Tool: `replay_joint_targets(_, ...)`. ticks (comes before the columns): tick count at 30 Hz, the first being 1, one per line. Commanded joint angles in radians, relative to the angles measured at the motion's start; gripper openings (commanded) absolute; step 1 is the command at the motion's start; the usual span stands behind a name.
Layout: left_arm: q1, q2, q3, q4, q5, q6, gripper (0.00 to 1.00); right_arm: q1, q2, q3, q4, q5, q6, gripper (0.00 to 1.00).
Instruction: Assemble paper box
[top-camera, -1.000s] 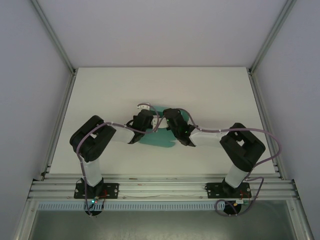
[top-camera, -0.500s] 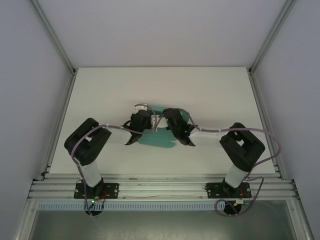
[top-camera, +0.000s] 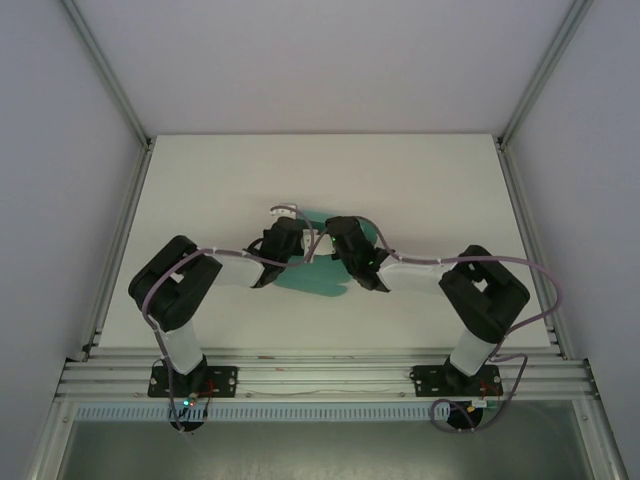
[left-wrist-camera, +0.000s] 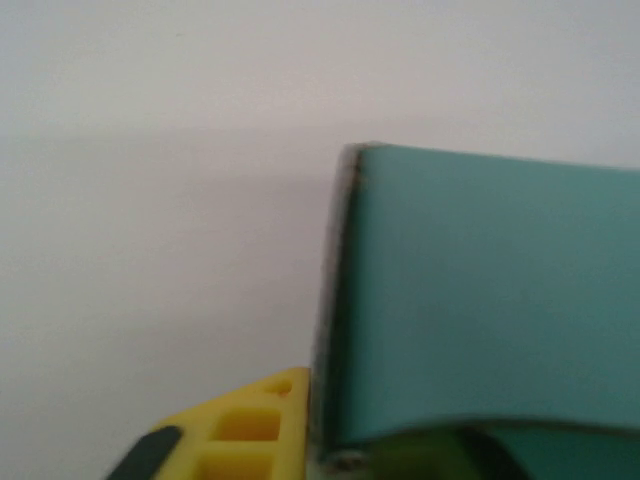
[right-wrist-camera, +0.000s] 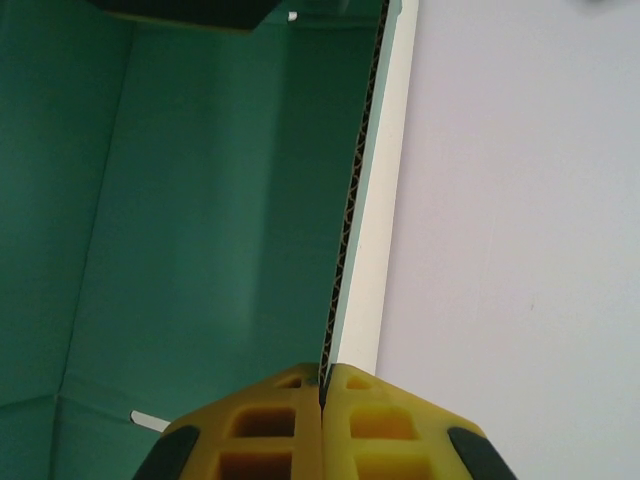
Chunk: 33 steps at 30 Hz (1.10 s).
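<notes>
The paper box (top-camera: 316, 280) is teal-green card lying mid-table between my two grippers. My left gripper (top-camera: 283, 232) is at its left side. In the left wrist view a raised teal panel (left-wrist-camera: 480, 300) stands with its edge against my yellow left finger (left-wrist-camera: 240, 430). The other finger is hidden behind the card, so the left gripper (left-wrist-camera: 325, 425) is shut on that panel. My right gripper (top-camera: 342, 238) is over the box's right part. In the right wrist view the right gripper (right-wrist-camera: 322, 382) pinches the corrugated edge of an upright wall (right-wrist-camera: 352, 220). The teal inside (right-wrist-camera: 200, 220) lies to its left.
The white table (top-camera: 430, 190) stretches around the box, bounded by aluminium rails (top-camera: 528, 230) and white side walls. The arm bases sit on the near rail (top-camera: 320, 378). Purple cables loop over both arms.
The left arm's elbow has swung left and its wrist has shifted slightly up the table. The right arm and the box have stayed put.
</notes>
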Motion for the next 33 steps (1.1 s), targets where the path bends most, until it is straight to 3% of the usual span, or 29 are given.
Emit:
replay_joint_targets(1, 0.021, 0.032, 0.022, 0.013, -0.019, 0.013, 0.00, 0.003, 0.022, 0.014, -0.131, -0.009, 0.069, 0.05)
replay_joint_targets(5, 0.024, 0.006, 0.020, 0.018, 0.005, 0.028, 0.00, -0.007, -0.038, 0.028, -0.174, -0.005, 0.203, 0.30)
replay_joint_targets(8, 0.032, -0.031, 0.004, 0.008, 0.024, 0.032, 0.00, -0.022, -0.144, 0.020, -0.239, -0.045, 0.307, 0.62)
replay_joint_targets(9, 0.038, -0.045, -0.003, 0.006, 0.037, 0.029, 0.00, -0.027, -0.184, 0.022, -0.271, -0.065, 0.336, 0.67)
replay_joint_targets(10, 0.044, -0.058, -0.011, 0.007, 0.055, 0.027, 0.00, -0.032, -0.228, 0.030, -0.326, -0.093, 0.356, 0.79)
replay_joint_targets(11, 0.055, -0.073, -0.020, 0.006, 0.084, 0.021, 0.00, -0.037, -0.280, 0.042, -0.382, -0.131, 0.391, 1.00)
replay_joint_targets(16, 0.097, -0.145, -0.090, 0.049, 0.202, -0.025, 0.00, -0.092, -0.516, 0.009, -0.493, -0.285, 0.663, 1.00)
replay_joint_targets(19, 0.126, -0.189, -0.123, 0.070, 0.330, -0.052, 0.00, -0.152, -0.611, -0.067, -0.478, -0.342, 0.839, 1.00)
replay_joint_targets(25, 0.152, -0.258, -0.139, 0.042, 0.528, -0.082, 0.00, -0.269, -0.575, -0.021, -0.585, -0.588, 1.187, 0.98)
replay_joint_targets(28, 0.159, -0.294, -0.136, 0.011, 0.574, -0.088, 0.00, -0.270, -0.511, 0.030, -0.626, -0.672, 1.260, 0.89)
replay_joint_targets(32, 0.162, -0.329, -0.122, -0.043, 0.591, -0.085, 0.00, -0.270, -0.450, 0.069, -0.623, -0.682, 1.301, 0.51)
replay_joint_targets(33, 0.162, -0.331, -0.114, -0.060, 0.586, -0.078, 0.00, -0.270, -0.449, 0.064, -0.608, -0.702, 1.296, 0.46)
